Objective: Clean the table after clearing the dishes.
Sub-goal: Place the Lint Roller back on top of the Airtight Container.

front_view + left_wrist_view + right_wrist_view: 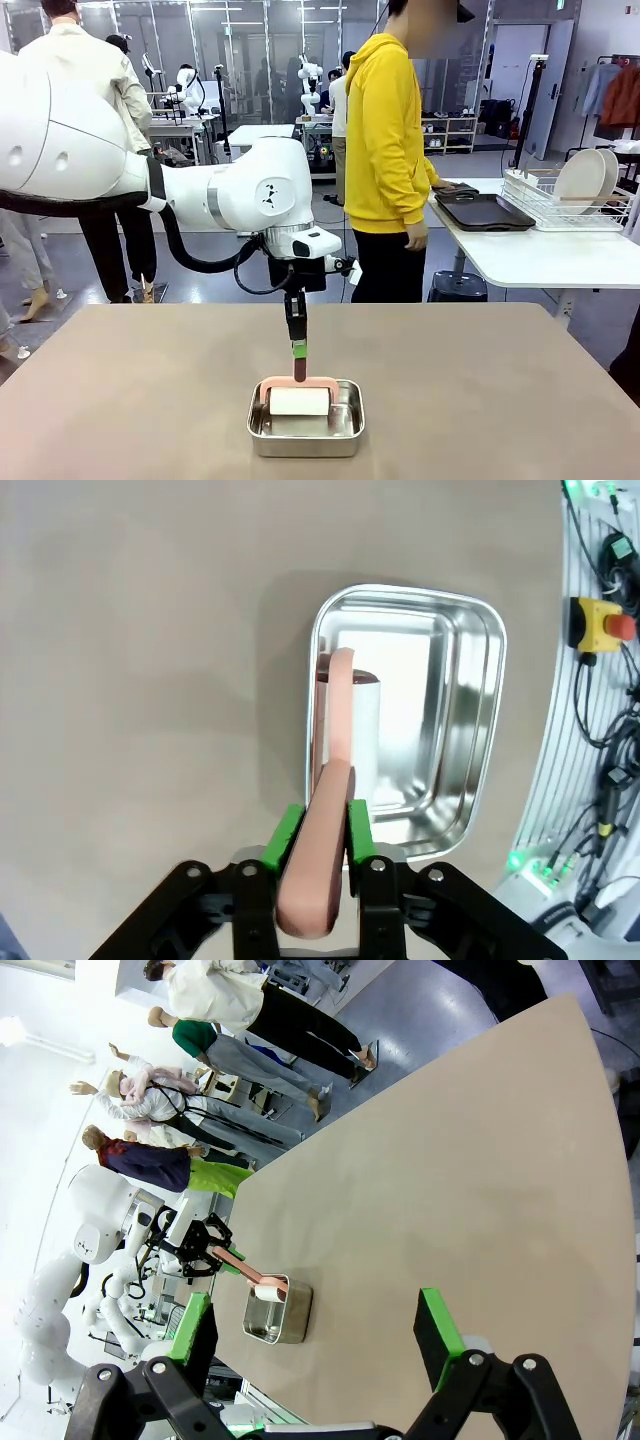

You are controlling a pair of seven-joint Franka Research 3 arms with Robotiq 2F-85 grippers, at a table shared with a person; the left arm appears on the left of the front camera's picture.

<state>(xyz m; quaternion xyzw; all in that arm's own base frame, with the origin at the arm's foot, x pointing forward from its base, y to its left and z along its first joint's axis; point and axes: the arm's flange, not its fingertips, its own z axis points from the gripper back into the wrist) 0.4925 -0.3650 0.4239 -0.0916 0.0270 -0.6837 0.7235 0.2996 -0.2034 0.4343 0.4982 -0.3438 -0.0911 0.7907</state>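
On the greyish-brown table point(120, 400) stands a small steel tin point(306, 434). Inside it rests a cleaning roller with a white drum point(300, 402) and a pink handle point(338, 705). My left gripper point(299, 368) points straight down over the tin, its green pads opening on both sides of the pink handle. In the left wrist view the left gripper point(322, 825) sits well above the tin's rim point(470, 730). My right gripper point(320, 1330) hangs open and empty high over the table point(450, 1180). The dishes are on the white side table: white plates point(582, 178) in a rack, dark trays point(485, 212) beside it.
A person in a yellow hoodie point(385, 140) stands beyond the table's far edge, next to the white side table point(540, 255). The wire dish rack point(560, 208) sits at that table's right end. Bare tabletop surrounds the tin on all sides.
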